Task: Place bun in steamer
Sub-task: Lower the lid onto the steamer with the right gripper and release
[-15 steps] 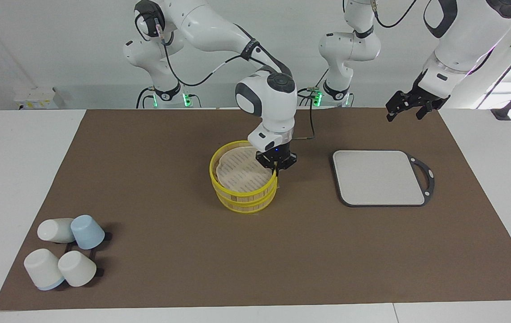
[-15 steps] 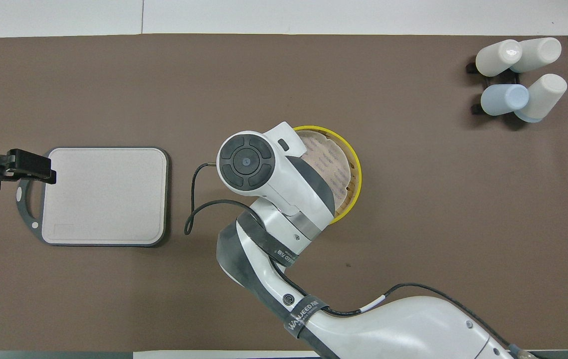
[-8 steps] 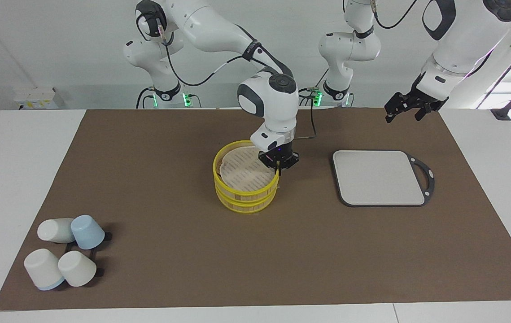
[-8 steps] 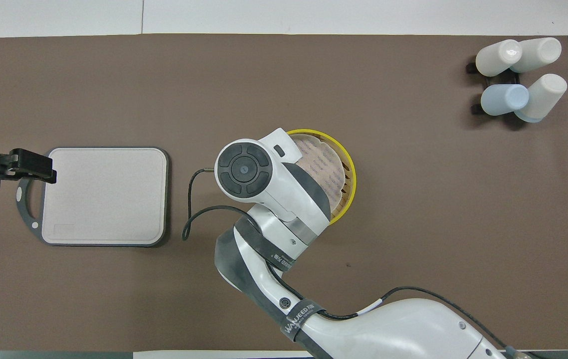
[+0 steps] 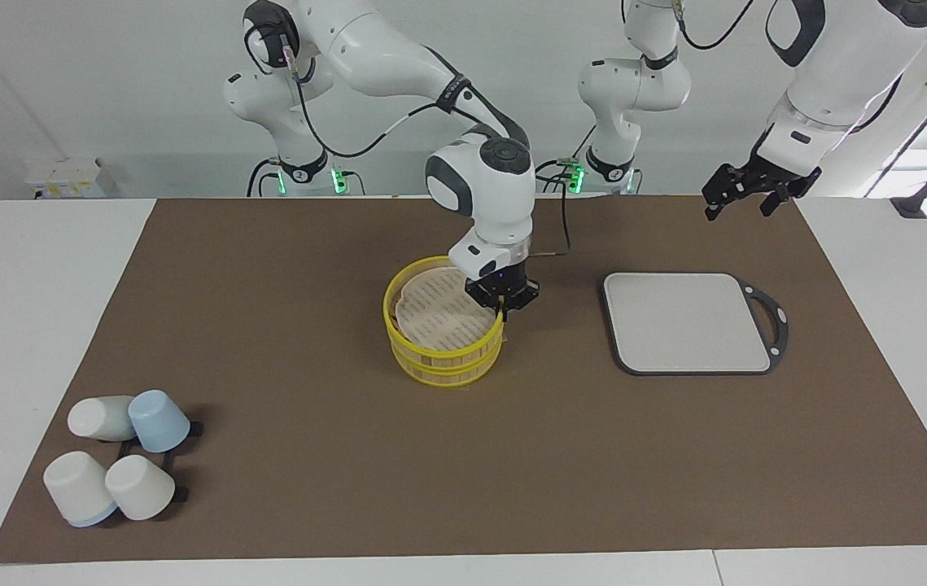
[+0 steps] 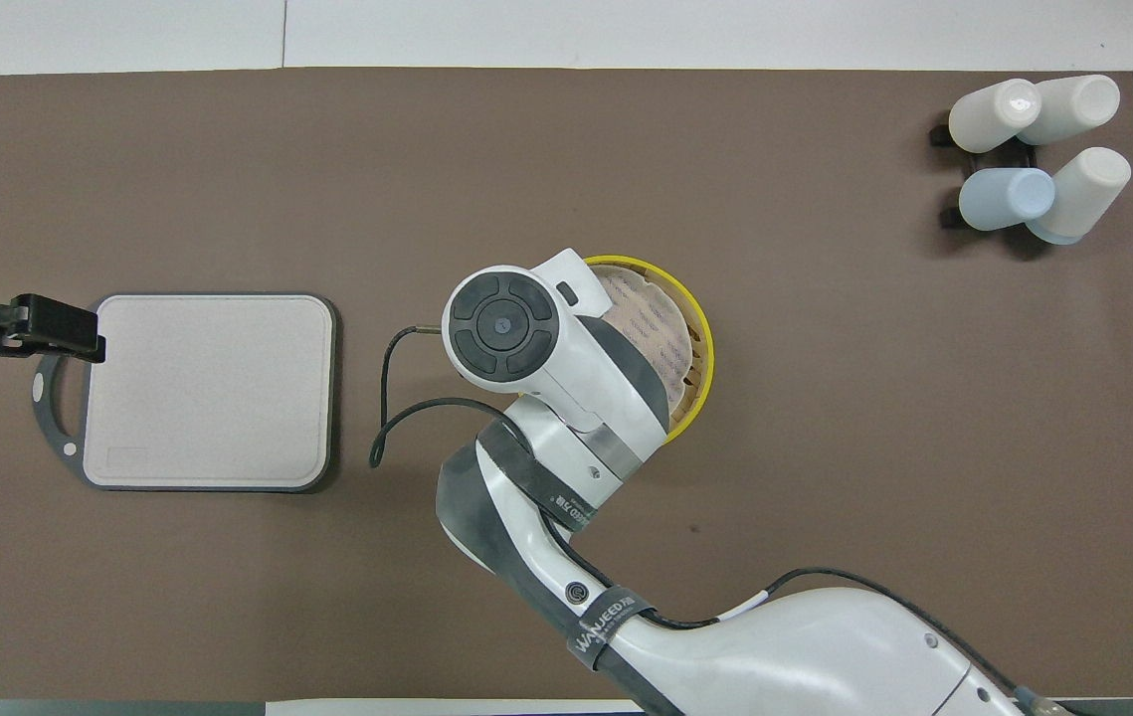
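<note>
The steamer (image 5: 400, 330) stands mid-table, its yellow rims around a whitish liner; it also shows in the overhead view (image 6: 702, 328), half covered by the right arm. My right gripper (image 5: 502, 308) is down at the steamer's rim on the side toward the left arm's end, shut on that rim. In the overhead view the arm's wrist hides it. My left gripper (image 5: 738, 200) hangs open and empty in the air over the mat's edge by the grey board; it also shows in the overhead view (image 6: 89, 338). No bun is in view.
A flat grey board (image 5: 687, 321) with a black handle lies toward the left arm's end, also in the overhead view (image 6: 208, 388). Several white and blue cups (image 5: 117, 456) lie toward the right arm's end, farther from the robots, also in the overhead view (image 6: 1038, 159).
The steamer has stayed in about the same place with the right gripper on its rim. The left gripper has barely moved.
</note>
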